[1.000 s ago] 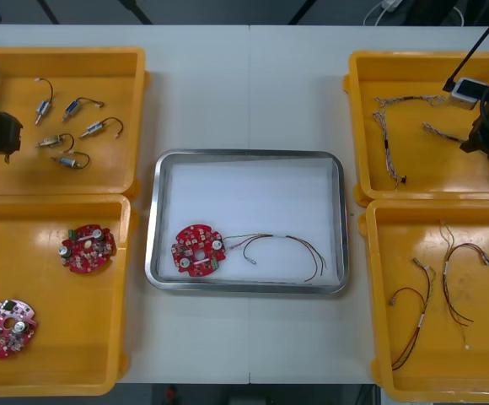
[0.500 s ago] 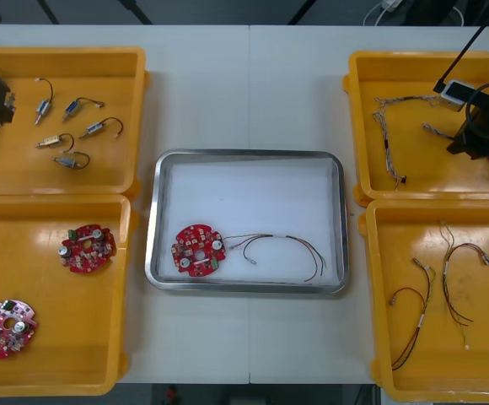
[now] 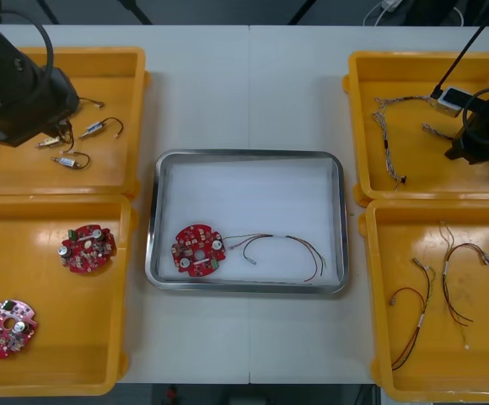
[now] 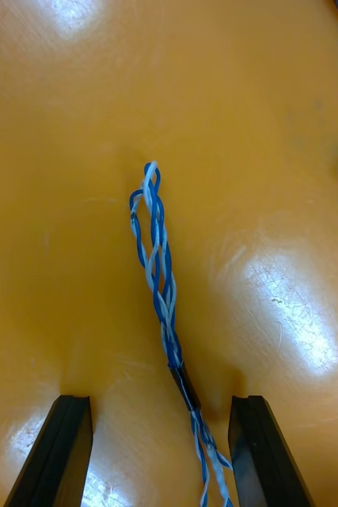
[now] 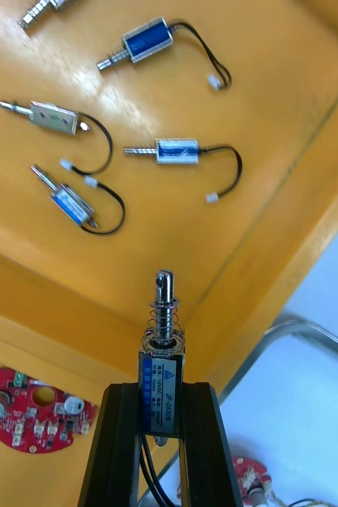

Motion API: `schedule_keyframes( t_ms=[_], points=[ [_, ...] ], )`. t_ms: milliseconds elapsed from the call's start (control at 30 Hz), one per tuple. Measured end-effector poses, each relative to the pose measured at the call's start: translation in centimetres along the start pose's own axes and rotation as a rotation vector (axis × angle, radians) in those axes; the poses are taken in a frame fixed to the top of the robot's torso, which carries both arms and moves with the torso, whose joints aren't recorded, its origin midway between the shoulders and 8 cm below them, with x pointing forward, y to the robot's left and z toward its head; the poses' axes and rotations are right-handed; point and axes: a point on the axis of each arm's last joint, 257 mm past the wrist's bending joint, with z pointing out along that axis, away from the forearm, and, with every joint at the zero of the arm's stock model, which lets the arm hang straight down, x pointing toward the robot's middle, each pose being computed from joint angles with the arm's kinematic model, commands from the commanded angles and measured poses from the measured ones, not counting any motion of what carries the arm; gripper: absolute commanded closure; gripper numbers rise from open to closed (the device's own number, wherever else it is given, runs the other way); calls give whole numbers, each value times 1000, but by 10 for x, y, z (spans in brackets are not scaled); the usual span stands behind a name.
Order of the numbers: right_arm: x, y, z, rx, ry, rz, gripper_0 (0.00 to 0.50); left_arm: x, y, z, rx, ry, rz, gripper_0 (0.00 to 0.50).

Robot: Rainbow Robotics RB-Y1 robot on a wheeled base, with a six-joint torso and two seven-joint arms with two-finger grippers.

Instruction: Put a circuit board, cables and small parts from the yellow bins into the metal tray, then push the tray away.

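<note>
l gripper: small metal part; r straddles cable

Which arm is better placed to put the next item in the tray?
Left. The left gripper is shut on a small metal part, with the metal tray close by. The right gripper stands open astride the blue and white cable lying in a yellow bin, nothing gripped.

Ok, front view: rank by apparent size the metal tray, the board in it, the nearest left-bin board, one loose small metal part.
1. metal tray, largest.
2. board in the tray and nearest left-bin board: alike, unranked.
3. loose small metal part, smallest.
The left gripper grips a held part.
</note>
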Motion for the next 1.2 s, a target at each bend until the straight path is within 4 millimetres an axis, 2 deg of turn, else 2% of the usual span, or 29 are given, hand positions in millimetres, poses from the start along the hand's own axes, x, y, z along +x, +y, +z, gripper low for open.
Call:
schedule_keyframes(
  t_ms=[167, 233, 333, 367, 400, 467, 500, 600, 800, 933, 1067, 1200],
  points=[
    [2, -2, 0, 2, 3, 8, 4, 30, -17, 1, -14, 9, 253, 500],
    [2, -1, 0, 2, 3, 8, 65, 41, -25, 2, -13, 10, 327, 500],
    [3, -1, 0, 2, 4, 8, 190, 57, -41, 3, -1, 5, 316, 500],
    [3, -1, 0, 2, 4, 8, 267, 62, -47, 4, 2, 1, 293, 500],
    [3, -1, 0, 1, 4, 8, 308, 66, -51, 5, 3, -6, 261, 500],
    [2, -1, 0, 0, 3, 9, 470, 74, -60, 9, 8, -12, 189, 500],
    [2, 0, 1, -2, 1, 10, 493, 78, -64, 11, 7, -17, 156, 500],
    [0, 4, 2, -13, -8, 20, 500, 89, -74, 19, 0, -37, 103, 500],
    [-1, 5, 2, -26, -22, 49, 500, 112, -90, 43, -16, -22, 120, 500],
    [-1, 10, 1, -47, -14, 47, 500, 121, -98, 61, -28, -22, 116, 500],
    [0, 23, -3, -100, 4, 33, 500, 129, -103, 79, -48, -31, 124, 500],
    [-6, 32, -11, -141, 6, 8, 500, 132, -110, 90, -33, -49, 133, 500]
  ],
)
